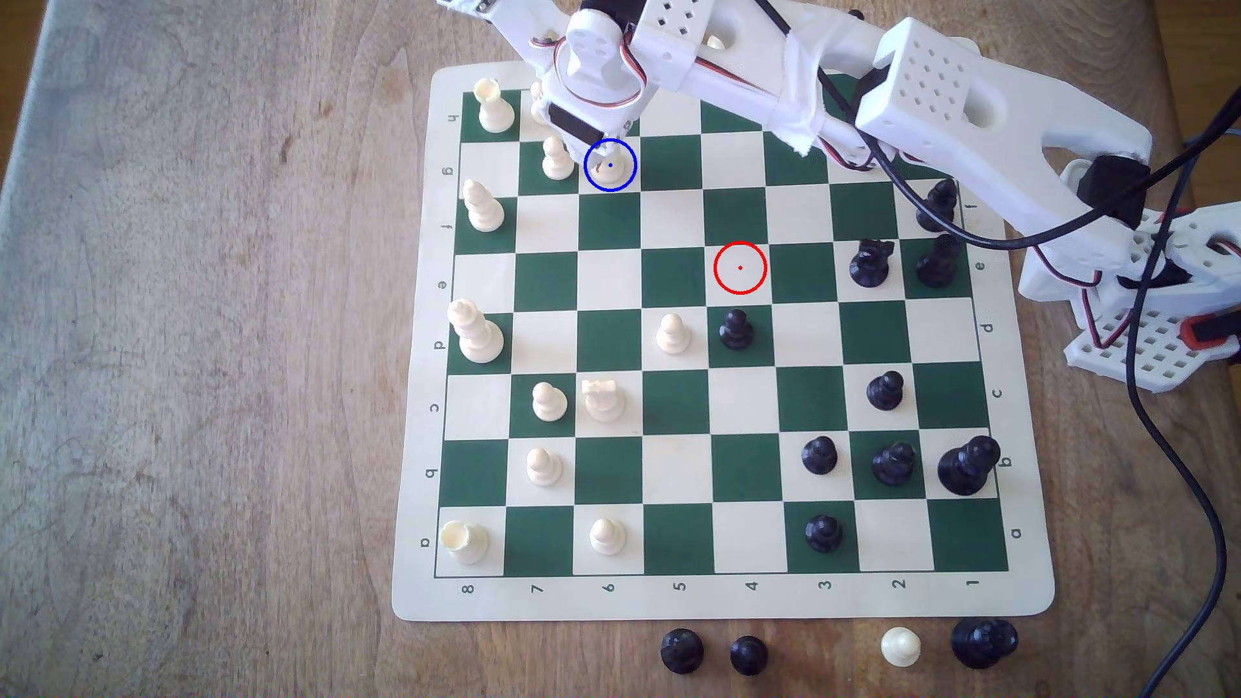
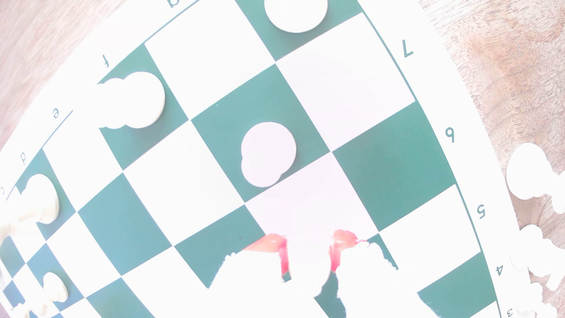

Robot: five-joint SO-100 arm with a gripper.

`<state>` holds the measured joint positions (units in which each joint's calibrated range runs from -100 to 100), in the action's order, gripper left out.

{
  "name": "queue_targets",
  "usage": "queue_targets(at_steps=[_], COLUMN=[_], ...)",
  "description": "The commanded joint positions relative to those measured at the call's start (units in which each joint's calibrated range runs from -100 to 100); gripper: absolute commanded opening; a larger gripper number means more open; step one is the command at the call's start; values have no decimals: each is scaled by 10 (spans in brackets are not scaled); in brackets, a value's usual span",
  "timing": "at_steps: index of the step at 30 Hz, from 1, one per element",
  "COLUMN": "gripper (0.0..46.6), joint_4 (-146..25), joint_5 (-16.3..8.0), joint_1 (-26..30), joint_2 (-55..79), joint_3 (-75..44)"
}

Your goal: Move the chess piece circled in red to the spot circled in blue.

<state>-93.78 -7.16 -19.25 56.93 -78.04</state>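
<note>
The chessboard (image 1: 722, 335) is spanned by the arm. The chess piece (image 1: 610, 171) is seen inside the blue-ringed spot (image 1: 610, 165), between the jaws; they grip it. A neighbouring pawn (image 1: 556, 160) could be toppled on withdrawal.

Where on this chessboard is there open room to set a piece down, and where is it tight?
Widest bare run: upper middle of the board, along rows e and f between the white and black pieces. The table on the exterior view's left is bare. Tight: around the gripper and the chess piece, among white pieces.
</note>
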Motion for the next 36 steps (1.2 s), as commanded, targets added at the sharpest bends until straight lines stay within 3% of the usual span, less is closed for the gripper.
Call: queue_targets(at_steps=[1,5,8,9,10,18,31,36], gripper=[22,26,108,160,169,198,192,192], joint_4=[0,-1,0,3,4,-3,-61,-61], joint_5=[5,5,4,3,3,2,-5,-8], joint_1=[-5,-4,-4,-6,-7,-6,13,33], joint_2=[-21,-19,-14,-12,-11,-18,-73,-146], joint_3=[-41,-41,-41,-41,-41,-41,-34,41])
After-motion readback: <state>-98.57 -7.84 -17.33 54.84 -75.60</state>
